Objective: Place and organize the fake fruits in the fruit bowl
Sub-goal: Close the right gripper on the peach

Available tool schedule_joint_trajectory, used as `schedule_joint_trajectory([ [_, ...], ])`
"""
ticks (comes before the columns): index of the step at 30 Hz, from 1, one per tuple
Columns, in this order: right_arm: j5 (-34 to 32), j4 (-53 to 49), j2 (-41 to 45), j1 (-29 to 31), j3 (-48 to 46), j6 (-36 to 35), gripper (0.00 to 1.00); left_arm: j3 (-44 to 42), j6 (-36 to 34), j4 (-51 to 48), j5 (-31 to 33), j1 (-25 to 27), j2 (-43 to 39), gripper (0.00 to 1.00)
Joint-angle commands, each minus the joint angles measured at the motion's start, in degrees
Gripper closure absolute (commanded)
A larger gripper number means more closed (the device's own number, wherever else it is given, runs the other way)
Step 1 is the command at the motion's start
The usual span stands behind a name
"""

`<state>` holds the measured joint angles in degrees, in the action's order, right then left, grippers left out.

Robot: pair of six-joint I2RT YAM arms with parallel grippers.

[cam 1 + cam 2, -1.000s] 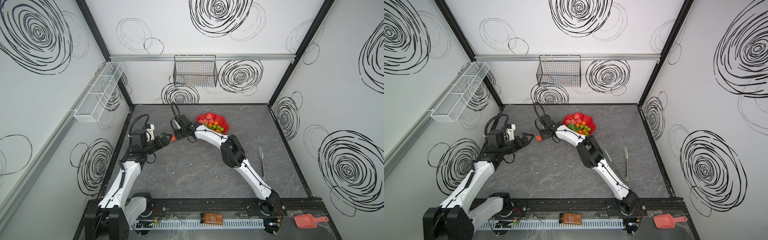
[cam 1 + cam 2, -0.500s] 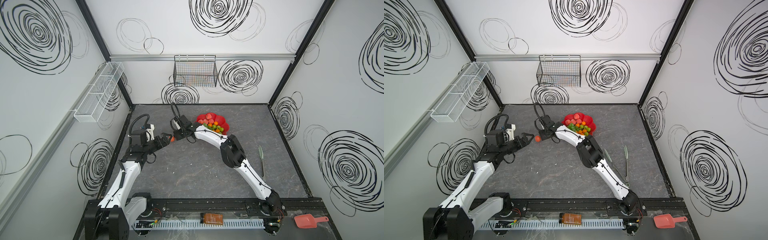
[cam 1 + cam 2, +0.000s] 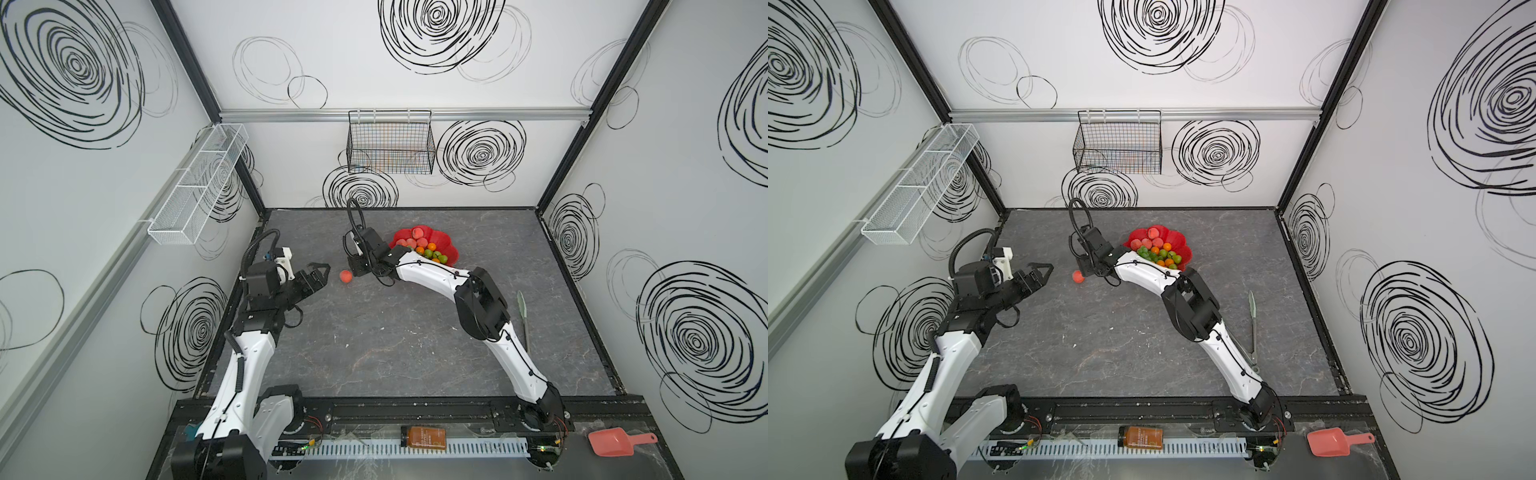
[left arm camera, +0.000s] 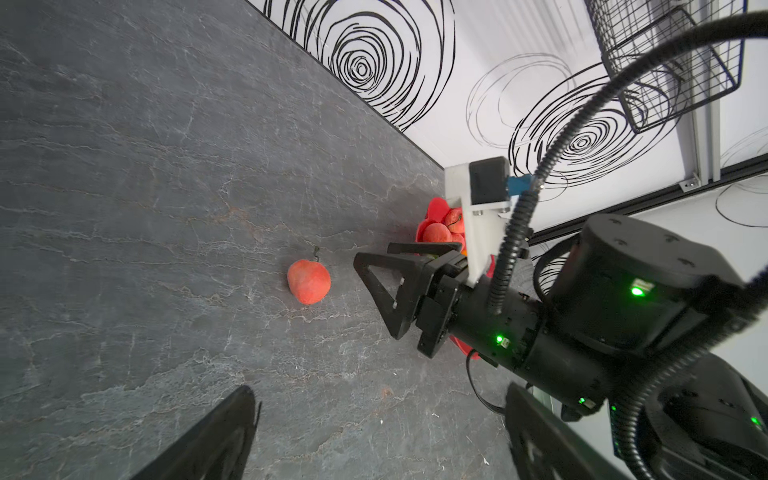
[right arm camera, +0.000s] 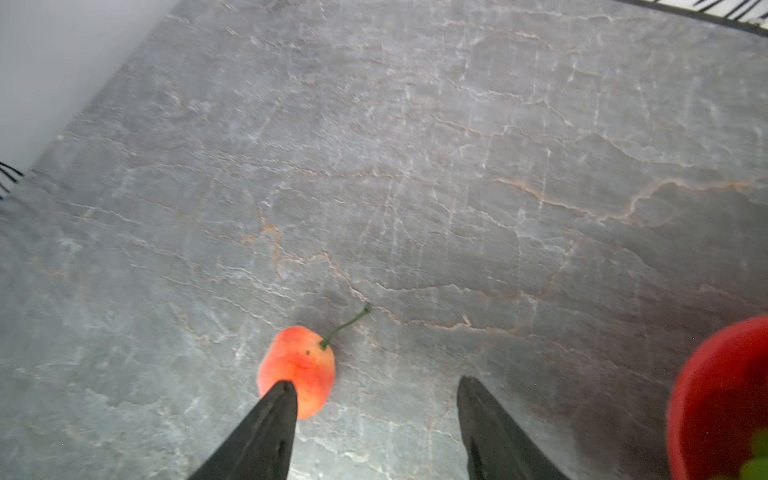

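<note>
One peach (image 5: pixel 297 365) beside right claw (image 5: pixel 374 382); arm (image 3: pixel 1142 270) perhaps screens bowl (image 3: pixel 1177 239).

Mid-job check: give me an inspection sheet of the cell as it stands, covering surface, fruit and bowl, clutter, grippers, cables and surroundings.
Surface: grey marbled table top, a few pale specks, no spill seen.
Job's things: fruit bowl at the back holds peaches, oranges and green fruit; one loose peach lies on the table outside it.
Clutter: tongs on the table; pink scoop and amber bottle on the front ledge.
Grippers: left gripper open, empty; right gripper open beside the loose peach, nothing between its jaws.
Cables: black hoses loop above both wrists, clear of the fruit.
Surroundings: black wire basket on the back wall, white mesh rack on the left wall.
</note>
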<state>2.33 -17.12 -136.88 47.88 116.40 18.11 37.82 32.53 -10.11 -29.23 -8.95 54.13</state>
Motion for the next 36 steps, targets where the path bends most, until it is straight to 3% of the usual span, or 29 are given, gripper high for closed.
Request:
schedule_joint_trajectory([
  [1,4.0,2.9,-0.2,0.7,0.7,-0.6,0.31,-0.3,0.2,1.1,-0.1,-0.4,-0.8,0.04],
  [14,6.1,-6.7,-11.9,1.6,16.7,-2.4,0.32,-0.7,0.3,1.3,-0.4,-0.7,-0.7,0.04],
  [36,7.8,-9.2,-15.5,1.4,18.3,-2.5,0.38,-1.4,1.0,2.4,-1.8,-0.7,-0.5,0.04],
])
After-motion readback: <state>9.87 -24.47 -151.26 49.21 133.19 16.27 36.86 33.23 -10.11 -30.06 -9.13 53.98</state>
